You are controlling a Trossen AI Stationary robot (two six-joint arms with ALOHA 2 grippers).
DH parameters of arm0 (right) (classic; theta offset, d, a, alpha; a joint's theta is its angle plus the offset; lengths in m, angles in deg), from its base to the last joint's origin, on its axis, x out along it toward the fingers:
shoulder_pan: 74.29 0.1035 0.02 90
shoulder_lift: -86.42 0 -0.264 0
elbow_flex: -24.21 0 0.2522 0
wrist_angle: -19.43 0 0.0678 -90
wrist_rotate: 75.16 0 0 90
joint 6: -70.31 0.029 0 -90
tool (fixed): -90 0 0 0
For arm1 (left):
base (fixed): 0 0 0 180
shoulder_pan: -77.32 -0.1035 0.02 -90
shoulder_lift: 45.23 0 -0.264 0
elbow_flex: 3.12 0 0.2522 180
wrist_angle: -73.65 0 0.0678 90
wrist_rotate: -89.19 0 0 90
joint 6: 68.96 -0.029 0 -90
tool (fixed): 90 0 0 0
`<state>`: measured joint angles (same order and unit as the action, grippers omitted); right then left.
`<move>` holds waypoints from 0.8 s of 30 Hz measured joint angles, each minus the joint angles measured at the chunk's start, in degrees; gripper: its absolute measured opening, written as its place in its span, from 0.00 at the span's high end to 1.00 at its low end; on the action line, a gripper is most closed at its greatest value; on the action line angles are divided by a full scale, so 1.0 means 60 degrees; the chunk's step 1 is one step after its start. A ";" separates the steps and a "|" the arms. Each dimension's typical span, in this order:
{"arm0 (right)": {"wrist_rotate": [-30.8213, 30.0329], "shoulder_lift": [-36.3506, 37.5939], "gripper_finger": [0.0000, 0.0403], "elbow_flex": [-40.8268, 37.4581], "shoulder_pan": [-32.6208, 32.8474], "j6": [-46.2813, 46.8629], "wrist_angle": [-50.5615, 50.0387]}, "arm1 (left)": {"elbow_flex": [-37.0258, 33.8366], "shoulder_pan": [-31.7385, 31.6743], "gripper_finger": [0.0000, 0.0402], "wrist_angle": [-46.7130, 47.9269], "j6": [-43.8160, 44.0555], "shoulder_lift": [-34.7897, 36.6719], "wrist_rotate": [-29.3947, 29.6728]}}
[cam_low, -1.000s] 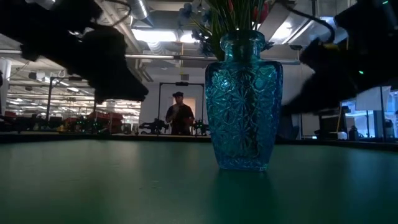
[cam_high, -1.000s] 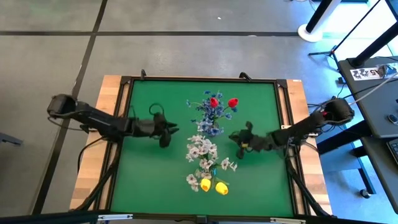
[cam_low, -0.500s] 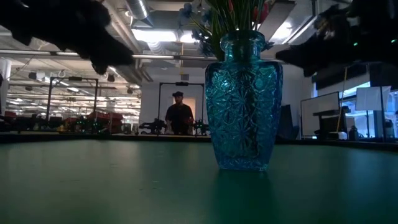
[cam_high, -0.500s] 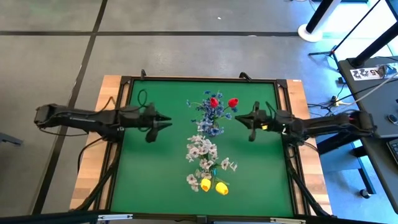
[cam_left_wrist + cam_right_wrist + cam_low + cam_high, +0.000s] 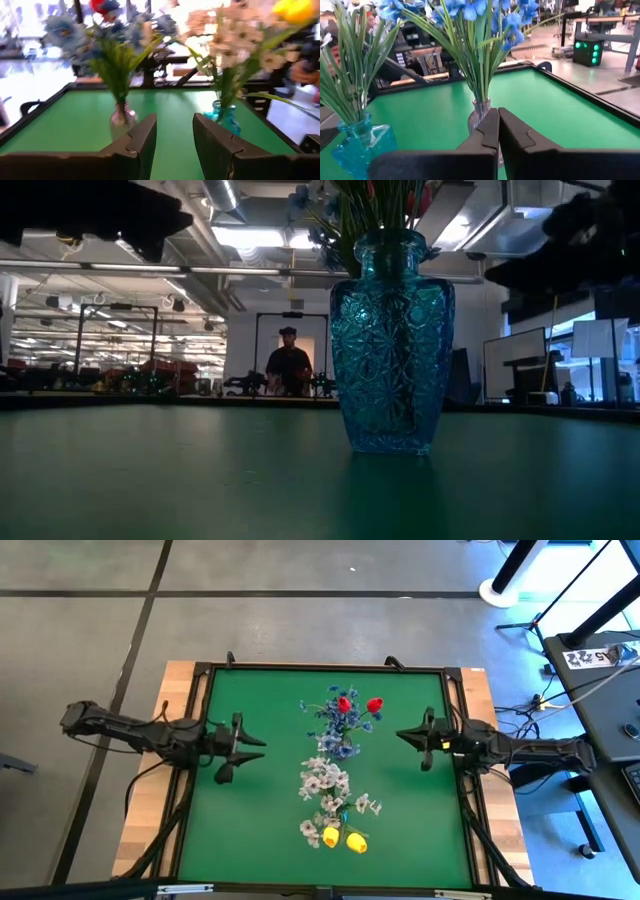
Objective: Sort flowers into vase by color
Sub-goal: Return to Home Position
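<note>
Two vases stand mid-table. A clear glass vase (image 5: 121, 119) holds blue sprays (image 5: 335, 718) and red blooms (image 5: 358, 704), their stems stuck into its neck. A teal cut-glass vase (image 5: 392, 350) holds white sprays (image 5: 325, 780) and yellow blooms (image 5: 342, 838), stems likewise in its neck. My left gripper (image 5: 240, 745) hovers open to the left of the vases, its fingers pointing at them (image 5: 175, 135). My right gripper (image 5: 415, 737) hovers shut to their right, facing the clear vase (image 5: 498, 125).
The green mat (image 5: 260, 830) lies inside a black frame on a wooden table (image 5: 150, 830). Bare mat lies on either side of the vases. Beyond the far edge a person (image 5: 290, 370) stands in the room, among desks and equipment.
Both arms have drawn back from the vases. The left gripper has moved toward the table's left edge and the right gripper toward the right edge, and both have risen. The right gripper has levelled from pointing downward. Vases and flowers have stayed put.
</note>
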<state>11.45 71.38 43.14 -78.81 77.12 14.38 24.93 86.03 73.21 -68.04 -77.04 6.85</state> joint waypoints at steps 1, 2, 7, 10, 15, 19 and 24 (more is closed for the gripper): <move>0.0003 0.0150 0.99 -0.0265 0.0000 0.0000 0.0250 | -0.0287 0.0068 0.69 -0.0515 -0.0166 0.0000 -0.0104; 0.0002 0.0273 0.99 -0.0570 0.0000 0.0015 0.0473 | -0.0626 0.0125 0.69 -0.1066 -0.0318 0.0002 -0.0190; 0.0246 0.0474 0.99 -0.0715 0.0000 0.0201 0.0154 | -0.1883 0.0182 0.69 -0.2671 -0.0661 0.0292 0.0580; 0.0537 0.0806 0.99 -0.0715 0.0000 -0.0477 0.0694 | -0.1911 0.0178 0.69 -0.2360 -0.0541 0.0976 0.1253; 0.0566 0.1171 0.98 -0.0715 0.0000 -0.1183 0.0315 | -0.1903 0.0174 0.69 -0.0476 -0.0900 0.2437 0.1008; 0.0316 0.1163 0.95 -0.0715 0.0000 -0.1002 -0.0214 | -0.2113 0.0169 0.69 -0.0104 -0.1264 0.3365 -0.1454; 0.0237 0.1164 0.94 -0.0719 0.0000 -0.0954 -0.0640 | -0.2293 -0.0318 0.69 0.0522 -0.1374 0.4088 -0.0735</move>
<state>12.87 78.37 38.83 -78.81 71.39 10.54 11.17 84.12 76.34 -76.28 -52.51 2.44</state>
